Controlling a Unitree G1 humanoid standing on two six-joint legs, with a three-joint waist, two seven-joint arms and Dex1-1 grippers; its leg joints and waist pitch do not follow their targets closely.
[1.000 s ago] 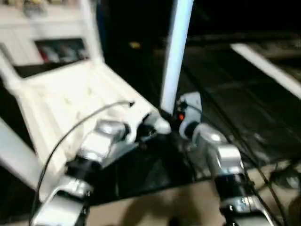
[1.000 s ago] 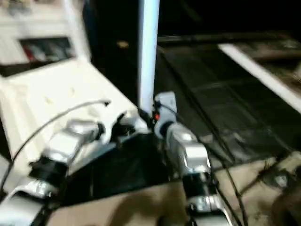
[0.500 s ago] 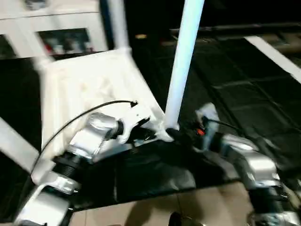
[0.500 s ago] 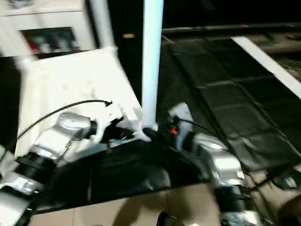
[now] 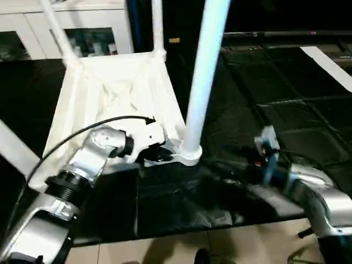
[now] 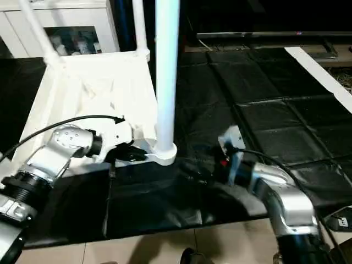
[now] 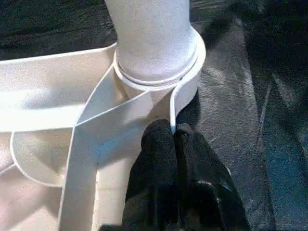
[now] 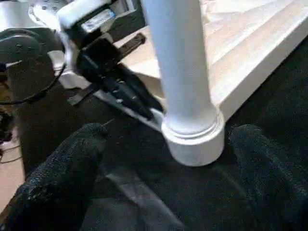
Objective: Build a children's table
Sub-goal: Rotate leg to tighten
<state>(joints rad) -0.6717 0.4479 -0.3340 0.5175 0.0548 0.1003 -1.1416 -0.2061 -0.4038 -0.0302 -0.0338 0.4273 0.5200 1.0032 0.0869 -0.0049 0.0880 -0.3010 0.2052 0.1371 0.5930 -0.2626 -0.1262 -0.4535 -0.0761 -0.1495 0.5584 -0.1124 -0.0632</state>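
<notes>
The leg [image 5: 204,77] stands upright at the right gripper's [image 8: 163,159] twelve o'clock, jaws spread; the left gripper [image 7: 172,139] pinches the top's [image 5: 110,93] rim.

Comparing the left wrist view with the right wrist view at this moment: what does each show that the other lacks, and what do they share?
Left wrist view alone: the left hand shut on the thin rim of the table top, right beside the corner socket.

Right wrist view alone: the right hand open, one finger on either side of the socket without touching it, and the left hand's casing and cable from outside.

Both: the white leg standing upright in the corner socket, on the black work surface.
</notes>
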